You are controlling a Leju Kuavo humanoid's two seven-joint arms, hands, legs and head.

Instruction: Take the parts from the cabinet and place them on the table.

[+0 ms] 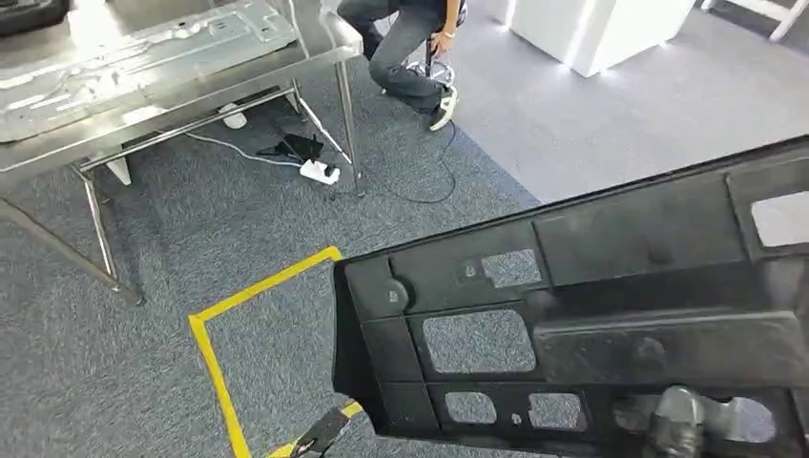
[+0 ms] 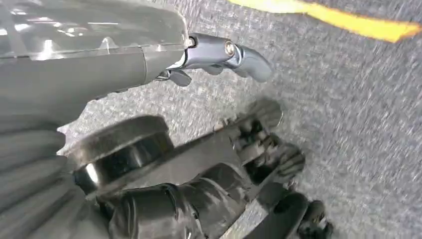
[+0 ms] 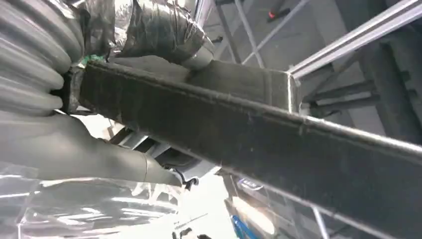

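A large black plastic panel with several cut-outs hangs tilted over the carpet at the right of the head view. My right hand grips it near its lower edge and shows through a cut-out. In the right wrist view the panel's edge runs across the picture with my right hand clamped over it. My left hand hangs low beside the panel's left corner. In the left wrist view the left hand holds nothing over the carpet, its thumb apart from the dark fingers.
A steel table stands at the upper left, carrying shiny metal sheet parts. Under it lie a power strip and cables. Yellow tape marks a square on the carpet. A seated person is at the top centre.
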